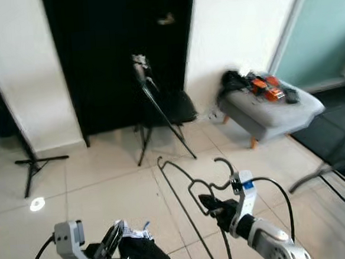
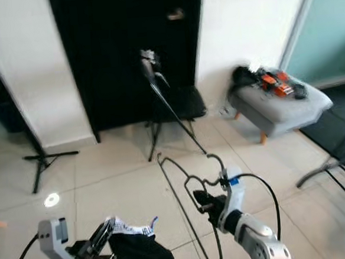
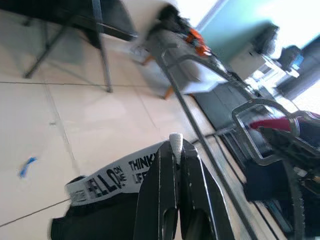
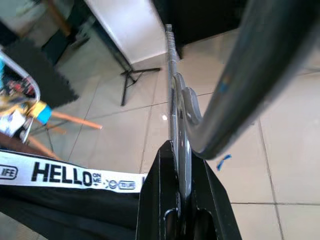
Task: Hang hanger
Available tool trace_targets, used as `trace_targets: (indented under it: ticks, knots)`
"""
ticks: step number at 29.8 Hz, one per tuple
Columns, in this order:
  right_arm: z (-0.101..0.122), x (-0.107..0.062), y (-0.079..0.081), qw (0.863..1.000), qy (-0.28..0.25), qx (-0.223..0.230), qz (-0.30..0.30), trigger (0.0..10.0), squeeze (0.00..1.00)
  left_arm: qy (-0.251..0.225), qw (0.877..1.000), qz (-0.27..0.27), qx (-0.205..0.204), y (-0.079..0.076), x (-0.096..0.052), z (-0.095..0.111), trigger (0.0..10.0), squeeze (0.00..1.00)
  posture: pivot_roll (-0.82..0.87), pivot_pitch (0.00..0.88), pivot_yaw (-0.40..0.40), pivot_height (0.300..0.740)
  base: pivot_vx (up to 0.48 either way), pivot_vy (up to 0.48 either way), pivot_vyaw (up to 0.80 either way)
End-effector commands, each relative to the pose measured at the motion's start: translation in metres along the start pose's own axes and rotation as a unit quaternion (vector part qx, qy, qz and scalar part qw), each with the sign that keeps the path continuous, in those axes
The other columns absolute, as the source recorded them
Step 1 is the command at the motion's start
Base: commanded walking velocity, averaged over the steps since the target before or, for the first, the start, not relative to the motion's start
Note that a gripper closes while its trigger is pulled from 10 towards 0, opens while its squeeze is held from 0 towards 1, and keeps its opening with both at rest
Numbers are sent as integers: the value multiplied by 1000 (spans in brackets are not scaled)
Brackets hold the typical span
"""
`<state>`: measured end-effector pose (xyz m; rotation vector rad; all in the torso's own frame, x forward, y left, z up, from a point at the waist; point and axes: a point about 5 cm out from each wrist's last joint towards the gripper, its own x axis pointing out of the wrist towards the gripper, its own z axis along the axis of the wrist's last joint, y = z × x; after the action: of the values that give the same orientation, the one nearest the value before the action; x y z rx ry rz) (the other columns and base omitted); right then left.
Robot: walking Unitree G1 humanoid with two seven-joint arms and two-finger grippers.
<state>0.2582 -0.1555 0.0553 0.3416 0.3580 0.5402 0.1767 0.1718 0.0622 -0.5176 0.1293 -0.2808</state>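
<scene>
A dark wire hanger is held low in front of me, its hook pointing up. My right gripper is shut on the hanger's wire near the neck, which the right wrist view shows pinched between the fingers. My left gripper is shut on the white printed waistband of a black garment that hangs below it. The waistband shows behind the closed fingertips in the left wrist view.
Ahead stands a black door with a black chair before it. A grey stool with small items stands at right. A stand base lies at left. A dark mat is far right.
</scene>
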Motion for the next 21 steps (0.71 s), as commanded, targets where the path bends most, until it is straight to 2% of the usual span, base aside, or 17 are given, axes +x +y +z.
trace_targets:
  ticks: [1,21]
  knots:
    - [1,-4,-2,1000,-1,3,-4,10000,0,4,1000,-7,-6,-1,-1,0,10000,0,-55,0,-40,740,0,0,-800]
    - [7,-4,0,1000,-6,10,0,10000,0,-5,1000,-5,-14,-2,-1,7,10000,0,-56,0,-32,740,0,0,-800]
